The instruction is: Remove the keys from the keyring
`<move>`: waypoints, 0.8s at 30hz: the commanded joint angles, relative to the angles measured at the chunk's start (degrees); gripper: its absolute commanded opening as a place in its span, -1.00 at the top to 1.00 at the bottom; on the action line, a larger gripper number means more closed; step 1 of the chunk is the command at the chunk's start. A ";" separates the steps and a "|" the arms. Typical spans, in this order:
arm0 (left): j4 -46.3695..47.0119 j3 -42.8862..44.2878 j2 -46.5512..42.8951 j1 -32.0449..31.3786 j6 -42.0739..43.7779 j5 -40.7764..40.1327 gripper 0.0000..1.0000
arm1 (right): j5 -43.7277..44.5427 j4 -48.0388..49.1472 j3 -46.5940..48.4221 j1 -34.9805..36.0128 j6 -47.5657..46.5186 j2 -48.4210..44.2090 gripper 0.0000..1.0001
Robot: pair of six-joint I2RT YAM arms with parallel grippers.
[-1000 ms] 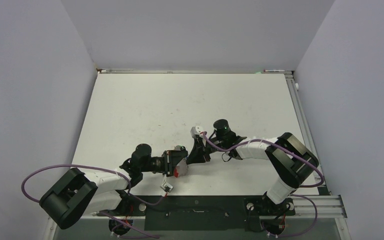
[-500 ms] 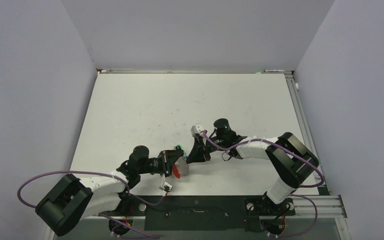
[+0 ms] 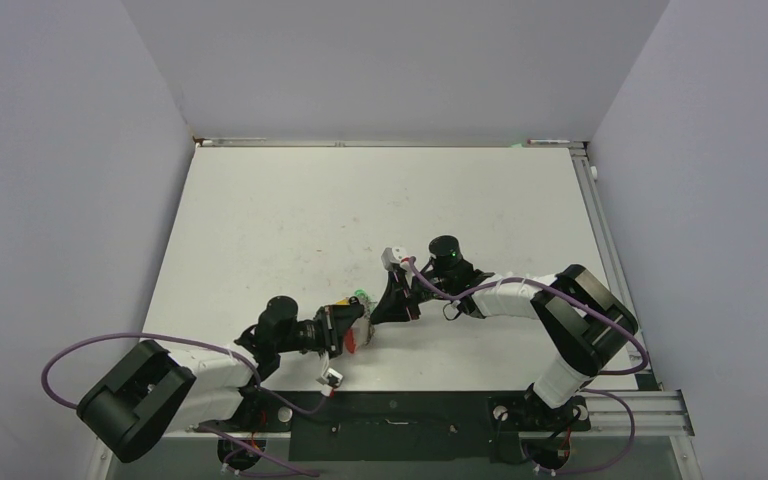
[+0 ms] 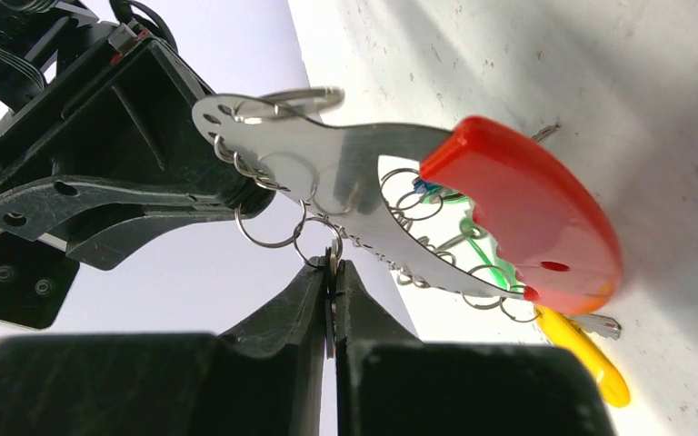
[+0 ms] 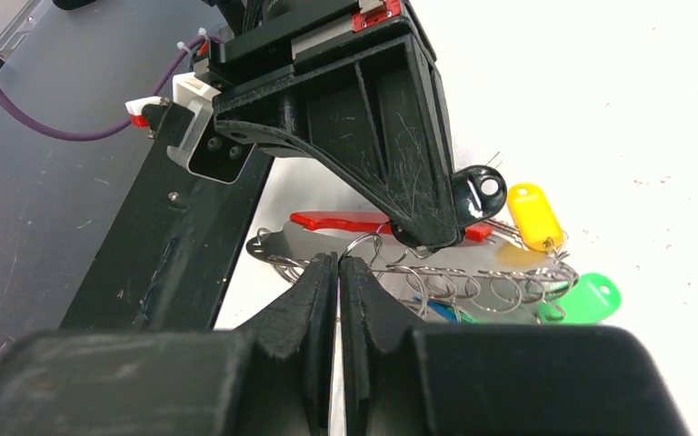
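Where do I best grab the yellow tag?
Probably pinch the yellow tag across its narrow width, on the side away from the keyring. It hangs from the keyring, sticking out clear of the red band and wire rings.

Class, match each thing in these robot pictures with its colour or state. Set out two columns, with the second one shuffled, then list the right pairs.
Column A
1. keyring's plastic band
2. keyring's metal plate
3. left tool
4. table

Column B
a. white
b. shut on a small wire ring
c. red
d. silvery

Pairs: 1-c; 2-d; 3-b; 4-a
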 commanded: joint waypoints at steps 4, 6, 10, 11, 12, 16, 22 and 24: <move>8.87 -1.46 5.26 0.28 2.19 0.67 1.00 | -3.19 8.24 -0.51 0.02 1.53 -1.30 0.89; 12.41 -1.89 7.68 0.17 3.37 0.64 1.00 | -3.06 9.44 -0.75 -0.01 2.20 -1.19 0.89; 13.94 -1.53 9.57 -0.33 4.79 -0.63 1.00 | -2.91 10.66 -0.89 0.03 3.48 -1.10 0.89; 13.88 -1.39 9.66 -0.46 5.05 -0.92 1.00 | -2.93 10.82 -0.89 0.11 3.72 -0.99 0.89; 13.86 -1.20 9.68 -0.76 5.39 -1.23 1.00 | -2.91 10.83 -0.96 0.17 3.75 -1.05 0.89; 16.19 -0.56 11.19 -2.66 5.24 -3.82 1.00 | -2.97 10.81 -1.13 0.59 3.52 -0.93 0.89; 23.93 0.26 15.51 -3.08 3.07 -6.75 1.00 | -3.61 5.99 -0.94 1.13 -0.13 -0.89 0.89; 24.12 0.83 15.12 -3.09 2.25 -7.14 1.00 | -3.67 2.85 -0.32 1.16 -2.32 -0.96 0.89</move>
